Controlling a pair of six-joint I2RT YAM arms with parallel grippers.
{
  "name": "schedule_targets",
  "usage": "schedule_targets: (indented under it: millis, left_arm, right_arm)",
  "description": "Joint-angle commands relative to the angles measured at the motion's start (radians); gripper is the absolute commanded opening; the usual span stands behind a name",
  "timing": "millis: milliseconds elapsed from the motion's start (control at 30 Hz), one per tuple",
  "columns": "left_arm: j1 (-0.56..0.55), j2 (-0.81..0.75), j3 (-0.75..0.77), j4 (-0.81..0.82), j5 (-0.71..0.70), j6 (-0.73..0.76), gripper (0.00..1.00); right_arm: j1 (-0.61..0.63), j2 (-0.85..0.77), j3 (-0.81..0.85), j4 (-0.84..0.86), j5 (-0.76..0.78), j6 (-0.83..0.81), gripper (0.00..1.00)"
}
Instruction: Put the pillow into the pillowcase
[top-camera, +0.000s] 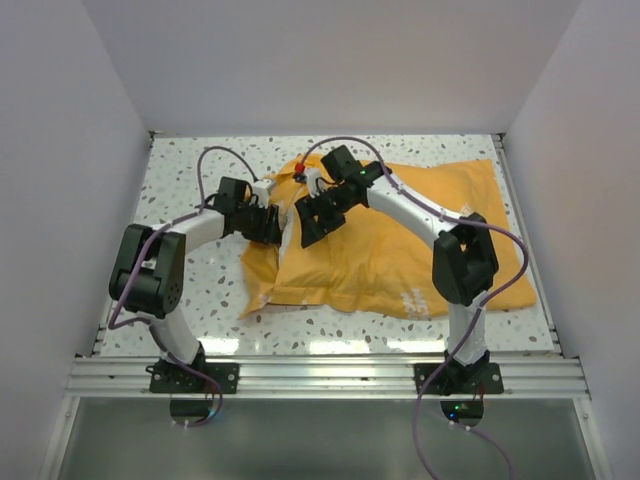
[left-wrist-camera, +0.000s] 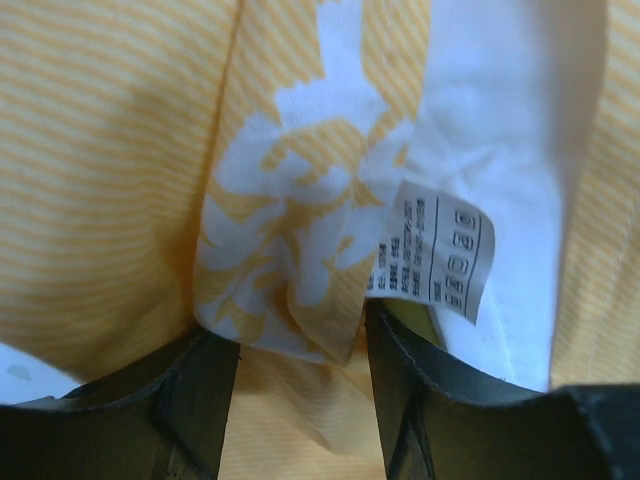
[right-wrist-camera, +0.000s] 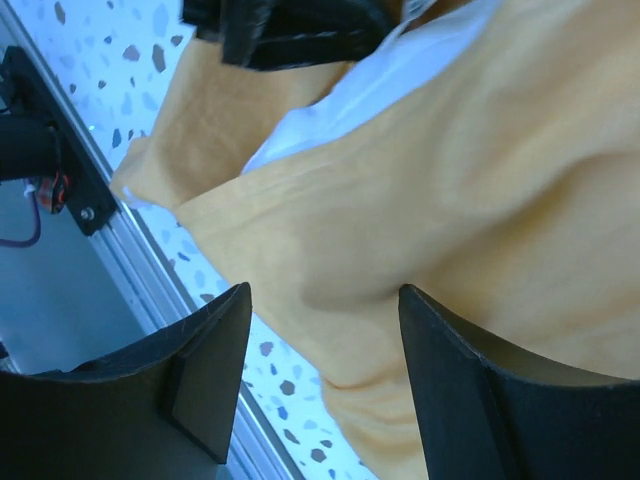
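Observation:
The orange-yellow pillowcase (top-camera: 400, 240) lies flat across the table, bulging, plain side up; the Mickey face is not in view. The white pillow (top-camera: 290, 232) shows only as a sliver at the case's left opening. In the left wrist view the pillow (left-wrist-camera: 500, 150) with its care label (left-wrist-camera: 445, 255) and a bit of yellow-green strip (left-wrist-camera: 425, 320) sits beside striped pillowcase cloth (left-wrist-camera: 100, 150). My left gripper (top-camera: 272, 228) is at the opening, fingers apart with case cloth between them (left-wrist-camera: 302, 400). My right gripper (top-camera: 312, 222) hovers open over the case (right-wrist-camera: 325, 330) near the opening.
The speckled table (top-camera: 200, 290) is enclosed by white walls on three sides. An aluminium rail (top-camera: 330, 372) runs along the near edge. The arm cables loop over the back of the case. My left gripper's black body shows at the top of the right wrist view (right-wrist-camera: 290, 25).

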Motion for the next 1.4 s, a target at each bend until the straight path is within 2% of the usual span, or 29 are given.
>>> schedule_targets:
  millis: [0,67,100,133,167,233,300,333,367,433,467,500,533,567,633,667,700,767,867,1033,1100,1200,1267,1367]
  left_arm:
    - [-0.017,0.046,0.050,0.067,-0.068,-0.078,0.53]
    - [-0.017,0.070,0.063,0.048,-0.094,-0.082,0.47]
    - [-0.017,0.081,0.073,0.014,-0.093,-0.079,0.30]
    - [-0.013,0.092,0.092,-0.012,-0.078,-0.069,0.19]
    - [-0.006,0.090,0.099,-0.058,-0.050,-0.041,0.01]
    - [0.012,0.039,0.099,-0.107,0.039,-0.004,0.00]
    - [0.027,-0.020,0.096,-0.210,0.115,0.120,0.00]
    - [0.046,-0.075,0.097,-0.256,0.202,0.169,0.00]
    - [0.056,-0.098,0.097,-0.364,0.250,0.274,0.00]
    - [0.082,-0.137,0.102,-0.475,0.338,0.368,0.00]
    - [0.090,-0.137,0.109,-0.615,0.373,0.490,0.00]
    - [0.092,-0.120,0.126,-0.684,0.399,0.552,0.00]
    - [0.092,-0.108,0.137,-0.756,0.503,0.625,0.00]
    - [0.089,-0.094,0.145,-0.867,0.554,0.742,0.00]
    - [0.069,-0.049,0.184,-0.960,0.704,0.846,0.00]
    - [0.054,-0.026,0.212,-1.074,0.747,0.966,0.00]
    - [0.037,0.016,0.277,-1.118,0.790,1.000,0.00]
    - [0.009,0.027,0.318,-1.115,0.870,0.990,0.00]
    - [-0.008,0.053,0.382,-1.115,0.880,0.976,0.00]
    - [0.075,0.089,0.393,-1.115,0.903,0.971,0.00]
    - [0.096,0.092,0.436,-1.117,0.926,0.962,0.00]
    - [0.080,0.051,0.514,-1.117,0.927,0.958,0.00]
    - [0.064,0.029,0.556,-1.117,0.918,0.938,0.00]
    - [0.035,-0.053,0.535,-1.115,0.895,0.925,0.00]
  right_arm:
    - [0.037,-0.001,-0.051,0.021,0.015,0.077,0.63]
    - [0.049,0.010,-0.071,0.038,0.018,0.103,0.62]
    - [0.055,0.020,-0.091,0.061,0.034,0.135,0.61]
    - [0.063,0.028,-0.102,0.079,0.035,0.152,0.59]
    - [0.066,0.037,-0.122,0.119,0.041,0.170,0.58]
    - [0.061,0.072,-0.140,0.161,0.064,0.219,0.52]
    - [0.051,0.089,-0.178,0.231,0.087,0.273,0.44]
    - [0.028,0.109,-0.192,0.256,0.087,0.298,0.32]
    - [0.015,0.117,-0.206,0.292,0.081,0.319,0.29]
    - [-0.014,0.138,-0.208,0.314,0.077,0.361,0.20]
    - [-0.020,0.152,-0.203,0.323,0.074,0.367,0.18]
    - [-0.022,0.160,-0.198,0.340,0.078,0.371,0.17]
    - [-0.022,0.161,-0.195,0.351,0.077,0.376,0.10]
    - [-0.022,0.172,-0.185,0.377,0.074,0.384,0.07]
    - [-0.017,0.187,-0.162,0.391,0.075,0.407,0.01]
    - [-0.017,0.210,-0.131,0.388,0.084,0.407,0.00]
    - [-0.015,0.218,-0.119,0.388,0.090,0.407,0.00]
    - [-0.015,0.235,-0.099,0.392,0.113,0.401,0.00]
    - [-0.025,0.240,-0.088,0.374,0.126,0.381,0.00]
    - [-0.032,0.080,-0.123,0.374,0.090,0.341,0.00]
    - [-0.031,0.043,-0.163,0.414,0.139,0.339,0.00]
    - [-0.040,0.117,-0.122,0.351,0.221,0.321,0.00]
    - [-0.041,0.201,-0.103,0.368,0.247,0.331,0.00]
    - [-0.045,0.269,-0.062,0.394,0.273,0.365,0.00]
